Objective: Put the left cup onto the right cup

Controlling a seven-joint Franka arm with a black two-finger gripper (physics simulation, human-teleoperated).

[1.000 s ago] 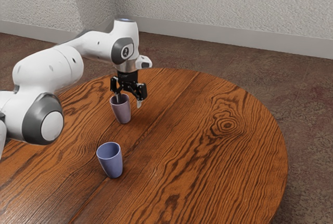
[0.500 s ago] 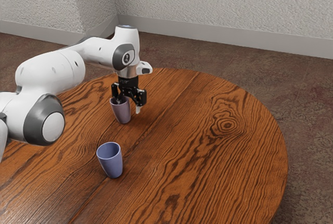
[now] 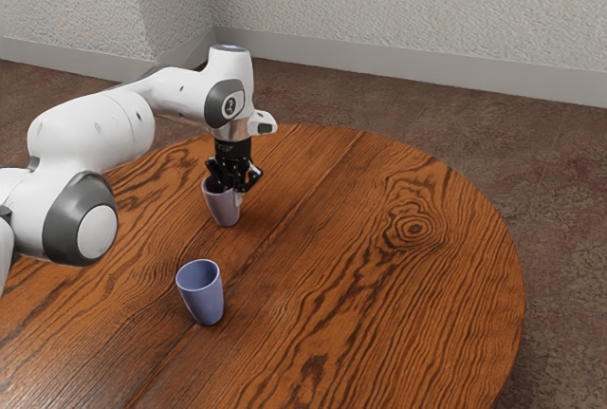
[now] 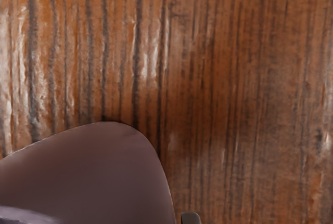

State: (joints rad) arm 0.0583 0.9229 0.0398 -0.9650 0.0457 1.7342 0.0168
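Observation:
A mauve cup [image 3: 222, 208] stands upright on the round wooden table [image 3: 379, 257], toward the exterior view's left. My gripper [image 3: 231, 184] is down at this cup's rim, its fingers drawn together on the cup's wall on the side toward the exterior view's right. A blue cup [image 3: 200, 291] stands upright nearer the table's front edge, apart from the mauve one. In the wrist view the mauve cup [image 4: 88, 177] looms just under my hand, with wood grain around it.
The table's wide right half [image 3: 417, 229] is bare wood with a knot pattern. Brown carpet [image 3: 531, 143] and a white textured wall lie beyond the table's far edge.
My gripper has come down to the mauve cup's rim and its fingers have narrowed from wide apart to shut on the cup's wall. Both cups stand where they were.

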